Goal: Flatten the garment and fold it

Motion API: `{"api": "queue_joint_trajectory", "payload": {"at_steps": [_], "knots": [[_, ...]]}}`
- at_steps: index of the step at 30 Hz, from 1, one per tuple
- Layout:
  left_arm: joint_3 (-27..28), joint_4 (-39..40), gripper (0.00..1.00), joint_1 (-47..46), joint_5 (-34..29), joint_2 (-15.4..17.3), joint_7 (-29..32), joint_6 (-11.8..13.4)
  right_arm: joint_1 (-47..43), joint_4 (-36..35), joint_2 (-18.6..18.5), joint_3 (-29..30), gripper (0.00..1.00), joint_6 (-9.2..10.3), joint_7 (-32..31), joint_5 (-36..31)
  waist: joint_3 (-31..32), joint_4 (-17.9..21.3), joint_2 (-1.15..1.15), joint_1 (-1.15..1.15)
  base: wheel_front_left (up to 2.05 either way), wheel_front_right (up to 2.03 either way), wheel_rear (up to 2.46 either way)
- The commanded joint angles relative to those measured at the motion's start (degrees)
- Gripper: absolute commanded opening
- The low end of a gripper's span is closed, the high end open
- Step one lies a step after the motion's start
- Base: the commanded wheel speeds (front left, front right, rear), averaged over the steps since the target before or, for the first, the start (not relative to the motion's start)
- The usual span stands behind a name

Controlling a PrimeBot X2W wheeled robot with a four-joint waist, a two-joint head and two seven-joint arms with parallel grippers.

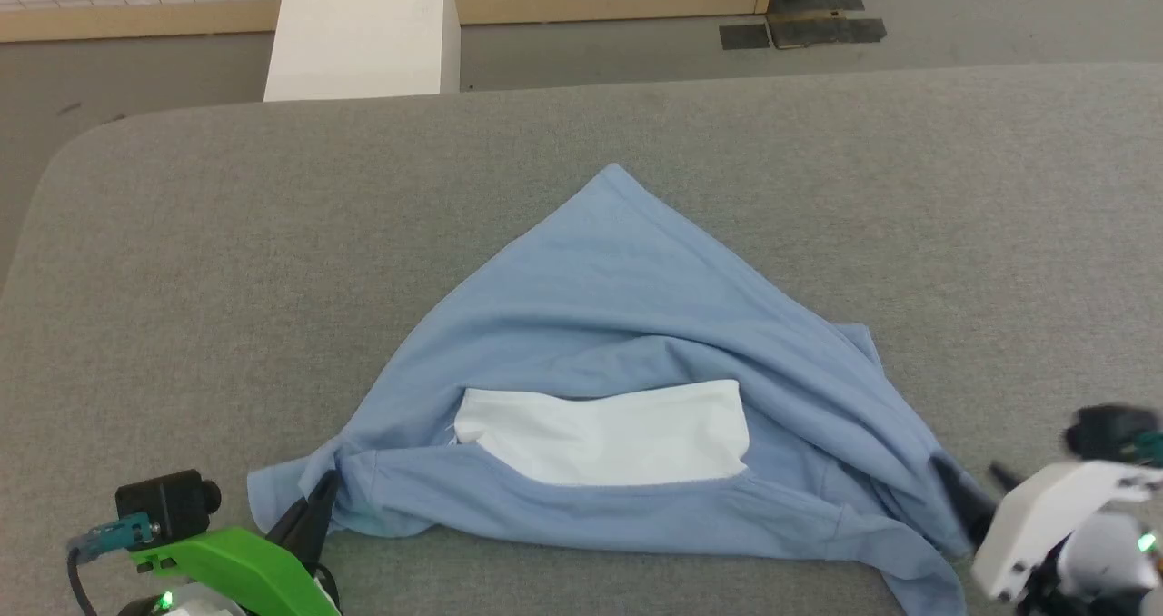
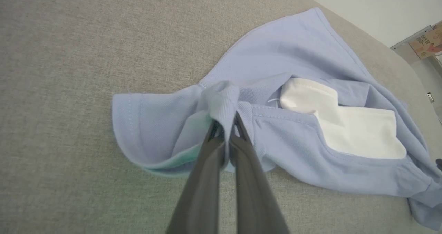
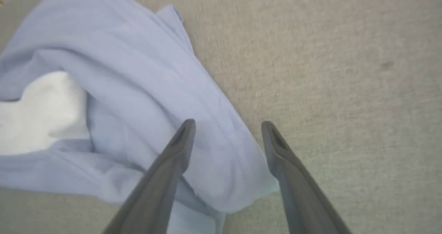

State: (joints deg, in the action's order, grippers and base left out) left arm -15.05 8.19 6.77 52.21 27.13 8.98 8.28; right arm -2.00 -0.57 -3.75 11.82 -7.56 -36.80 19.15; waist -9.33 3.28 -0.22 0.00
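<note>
— Where is the shirt [image 1: 618, 325]?

— It lies crumpled on the grey worktop [image 1: 182, 234], roughly in the middle and towards the robot's side. It forms a rough triangle with one corner pointing away from the robot. The white collar [image 1: 609, 434] faces up near the closer edge.

— What is the left hand [image 2: 226, 127] doing?

— It comes in low from the robot's lower left, with its dark fingers [image 2: 203, 178] slanting up to the shirt's left end. The two fingers are pressed together, and a ridge of blue cloth is pinched between their tips. In the left wrist view the cloth bunches up over the tips, and a flap spreads out on the worktop beside it.

— And the right hand [image 3: 228, 125]?

— It sits at the shirt's right end, and in the head view it is blurred. In its own wrist view the fingers are spread wide with nothing between them. One finger [image 3: 172, 158] is over the blue cloth and the other is over bare worktop just past the hem. Whether the tips touch the cloth cannot be told.
</note>
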Motion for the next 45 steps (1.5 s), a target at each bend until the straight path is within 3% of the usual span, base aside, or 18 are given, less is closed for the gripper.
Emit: {"api": "queue_joint_trajectory", "payload": {"at_steps": [1, 9, 19, 25, 34, 45], "knots": [[0.1, -0.1, 0.00, 0.6, 0.1, 0.0, -0.3, 0.1, 1.7, -2.1, -0.7, 0.6, 1.00, 0.08, 2.4, 0.9, 0.6, 0.2, 0.22, 0.00, 0.00, 0.00, 0.00], [-0.5, -0.5, 0.00, 0.9, 0.2, -0.5, -0.2, 0.4, 4.8, -7.1, -6.4, 0.4, 1.00, 0.08, 17.6, 4.0, 1.8, 0.3, 0.22, 0.00, 0.00, 0.00, 0.00], [-1.1, 0.8, 0.00, -1.2, -0.1, 0.1, 0.1, -0.9, 13.1, -3.4, -7.9, -4.6, 1.00, 0.08, 18.0, 2.8, -2.8, -3.5, 0.22, 0.00, 0.00, 0.00, 0.00], [-1.4, 3.4, 0.00, -4.4, -0.9, 0.5, -0.6, -2.8, 26.0, 1.3, -8.6, -12.0, 1.00, 0.08, 12.1, -1.6, -9.2, -8.2, 0.22, 0.00, 0.00, 0.00, 0.00], [-1.5, 5.1, 0.00, -9.7, -0.5, 0.2, -1.8, -6.5, 48.7, 13.2, -11.0, -26.5, 1.00, 0.08, -2.7, -6.6, -19.2, -16.1, 0.22, 0.00, 0.00, 0.00, 0.00], [-2.0, 2.2, 0.00, -12.5, 0.8, -1.2, -3.5, -9.6, 64.0, 26.9, -11.7, -38.1, 1.00, 0.08, -23.6, -8.8, -24.8, -19.6, 0.22, 0.00, 0.00, 0.00, 0.00]]}}
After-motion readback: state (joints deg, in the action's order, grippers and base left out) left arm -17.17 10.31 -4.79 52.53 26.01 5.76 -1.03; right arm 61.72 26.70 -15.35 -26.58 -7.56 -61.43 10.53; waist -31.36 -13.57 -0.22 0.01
